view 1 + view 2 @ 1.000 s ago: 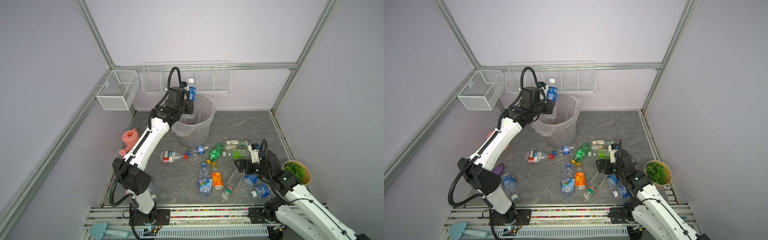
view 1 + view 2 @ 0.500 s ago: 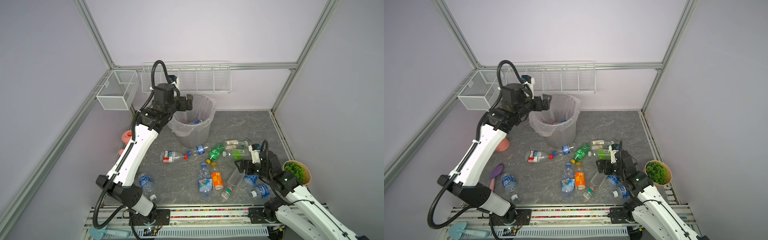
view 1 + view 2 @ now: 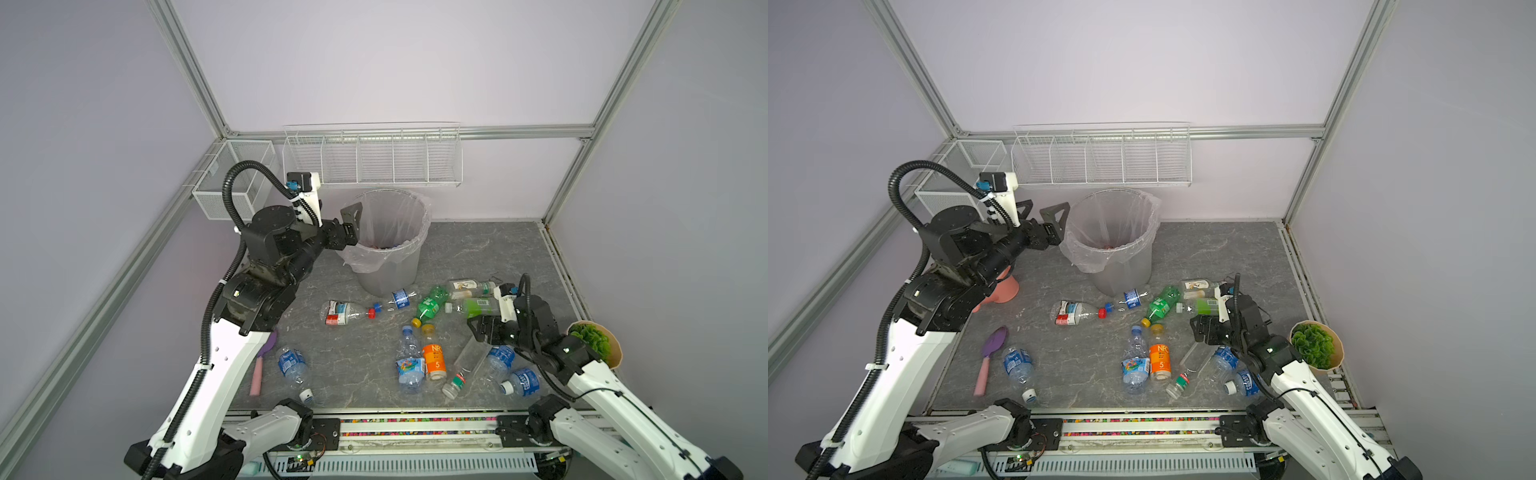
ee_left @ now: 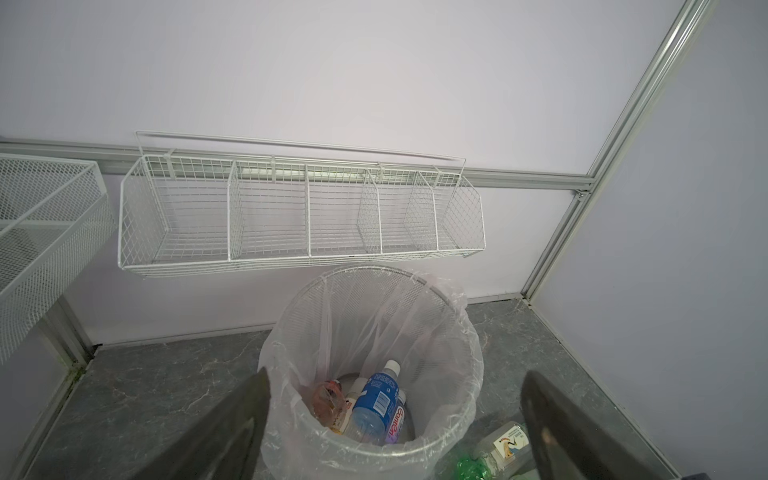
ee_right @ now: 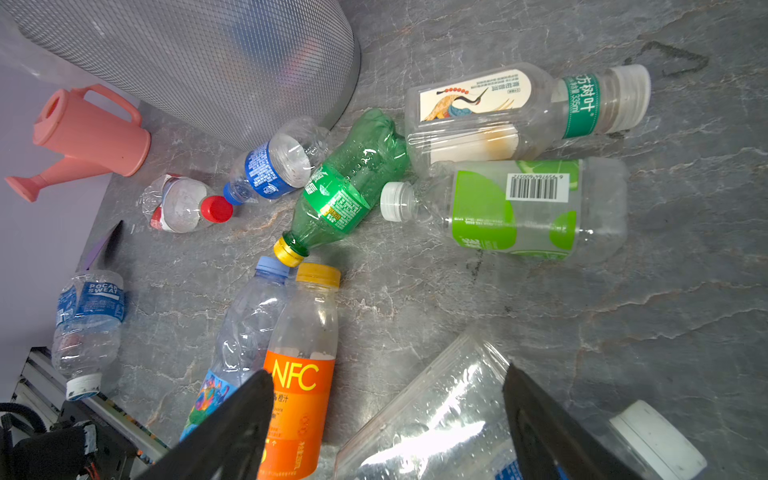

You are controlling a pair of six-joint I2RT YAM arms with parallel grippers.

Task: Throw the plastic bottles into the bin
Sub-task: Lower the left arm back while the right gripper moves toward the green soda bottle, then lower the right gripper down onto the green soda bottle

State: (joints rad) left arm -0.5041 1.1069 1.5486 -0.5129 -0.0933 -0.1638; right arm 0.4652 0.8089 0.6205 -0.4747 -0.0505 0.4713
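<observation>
- My right gripper (image 5: pixel 386 411) hangs with its jaws wide and empty over a clear bottle (image 5: pixel 432 415), well in front of the bin (image 3: pixel 392 270) and to its right.
- The orange bottle (image 3: pixel 434 361) and a crumpled bottle (image 3: pixel 409 363) touch side by side on the bench (image 3: pixel 478 249), well in front of the bin.
- A lone bottle (image 3: pixel 291 365) lies front-left of the bin, well apart.
- Nearer the bin, front-right, a green bottle (image 3: pixel 430 305), a lime-label bottle (image 3: pixel 478 307) and a crane-label bottle (image 3: pixel 469 286) crowd together.
- A red-cap bottle (image 3: pixel 343 312) and a small bottle (image 3: pixel 399 297) lie just before the bin's base.
- My left gripper (image 3: pixel 1040 212), jaws wide and holding nothing, hovers just left of the bin's rim.
- Inside the bin I see a blue-label bottle (image 4: pixel 376 401) lying on a few others.
</observation>
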